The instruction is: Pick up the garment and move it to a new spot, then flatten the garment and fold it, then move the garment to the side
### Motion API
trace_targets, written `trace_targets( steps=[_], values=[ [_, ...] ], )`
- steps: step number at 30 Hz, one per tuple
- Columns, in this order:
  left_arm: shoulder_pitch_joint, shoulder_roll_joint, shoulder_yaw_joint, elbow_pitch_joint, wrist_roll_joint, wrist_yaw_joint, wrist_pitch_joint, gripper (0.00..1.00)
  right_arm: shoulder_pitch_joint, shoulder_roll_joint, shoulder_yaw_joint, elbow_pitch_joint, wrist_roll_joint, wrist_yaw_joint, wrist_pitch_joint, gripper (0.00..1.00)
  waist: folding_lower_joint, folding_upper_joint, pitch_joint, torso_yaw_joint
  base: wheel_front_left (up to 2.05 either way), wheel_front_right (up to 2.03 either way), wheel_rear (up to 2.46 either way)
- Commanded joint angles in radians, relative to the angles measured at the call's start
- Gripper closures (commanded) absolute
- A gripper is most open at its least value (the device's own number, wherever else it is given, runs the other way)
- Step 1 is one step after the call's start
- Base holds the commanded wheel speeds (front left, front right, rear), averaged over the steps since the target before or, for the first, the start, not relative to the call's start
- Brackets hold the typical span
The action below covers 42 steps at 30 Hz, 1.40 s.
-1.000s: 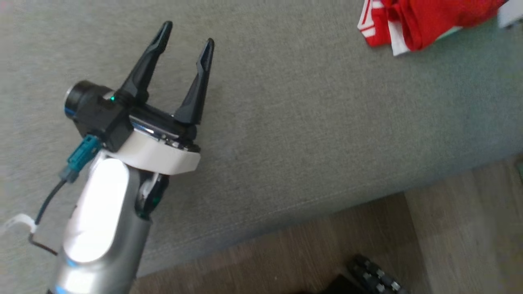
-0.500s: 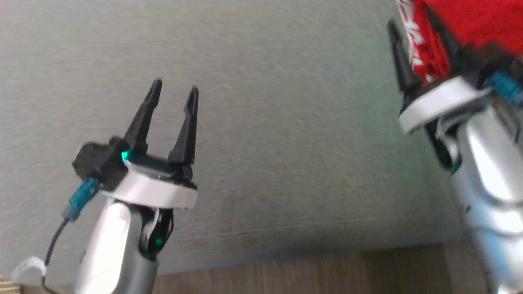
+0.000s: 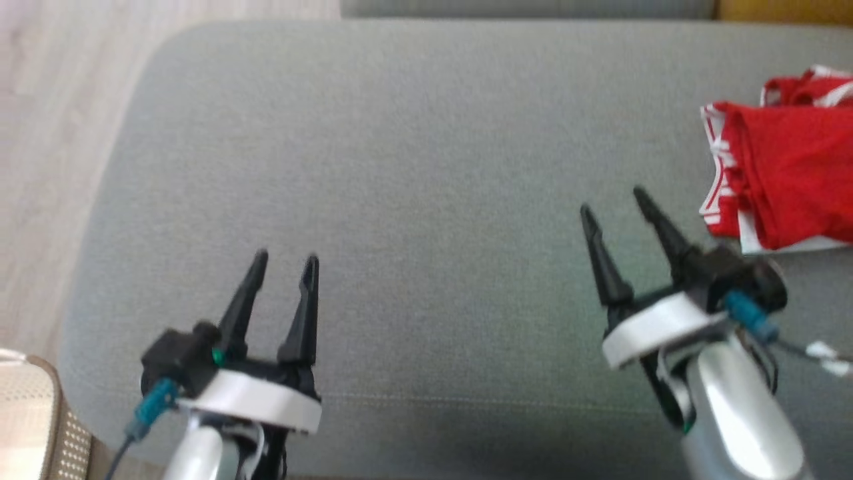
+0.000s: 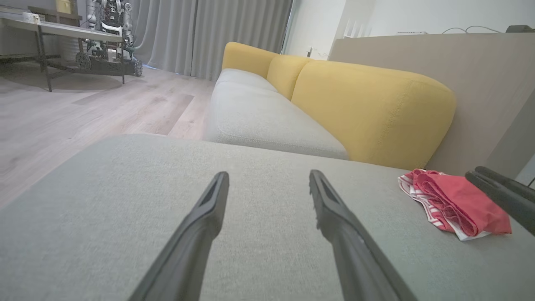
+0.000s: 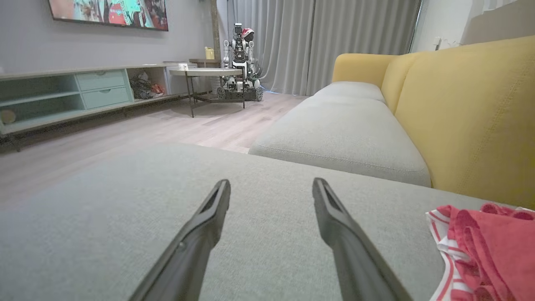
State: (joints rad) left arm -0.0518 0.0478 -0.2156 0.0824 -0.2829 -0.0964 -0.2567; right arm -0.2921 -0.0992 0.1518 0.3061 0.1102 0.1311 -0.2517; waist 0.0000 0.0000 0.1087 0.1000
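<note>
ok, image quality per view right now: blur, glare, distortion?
Head view: soft, edges of the red garment and right gripper smeared. Left wrist view: crisp, wide-angle stretch, left gripper slightly soft up close. Right wrist view: crisp, even light, no glare.

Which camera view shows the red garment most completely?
The left wrist view: the red garment lies on the grey cushion entirely inside the frame. The head view cuts it off at the right edge; the right wrist view cuts it off at the right and bottom edges.
</note>
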Motion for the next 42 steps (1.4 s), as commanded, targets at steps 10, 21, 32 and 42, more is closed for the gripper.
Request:
trace_targets(
  steps=[10,21,32,42],
  values=[
    [0.062,0.002,0.036,-0.03,0.021,0.037,-0.005,0.0,0.174,0.048,-0.012,-0.114,-0.047,0.0,-0.01,0.0,0.0,0.0,-0.087,0.008,0.0,0.0,0.0],
    [0.065,0.002,0.041,-0.039,0.013,0.045,-0.005,0.0,0.195,0.049,-0.116,-0.171,-0.011,0.0,-0.01,0.0,0.0,0.0,-0.085,-0.015,0.0,0.0,0.0],
    [0.052,0.002,0.05,-0.026,0.002,0.069,-0.005,0.0,0.193,0.049,-0.173,-0.208,0.01,0.0,-0.01,0.0,0.0,0.0,-0.071,-0.028,0.0,0.0,0.0],
    [0.034,0.002,0.073,-0.019,0.032,0.078,-0.005,0.0,0.182,0.049,-0.178,-0.219,0.01,0.0,-0.01,0.0,0.0,0.0,-0.049,-0.027,0.0,0.0,0.0]
  ],
)
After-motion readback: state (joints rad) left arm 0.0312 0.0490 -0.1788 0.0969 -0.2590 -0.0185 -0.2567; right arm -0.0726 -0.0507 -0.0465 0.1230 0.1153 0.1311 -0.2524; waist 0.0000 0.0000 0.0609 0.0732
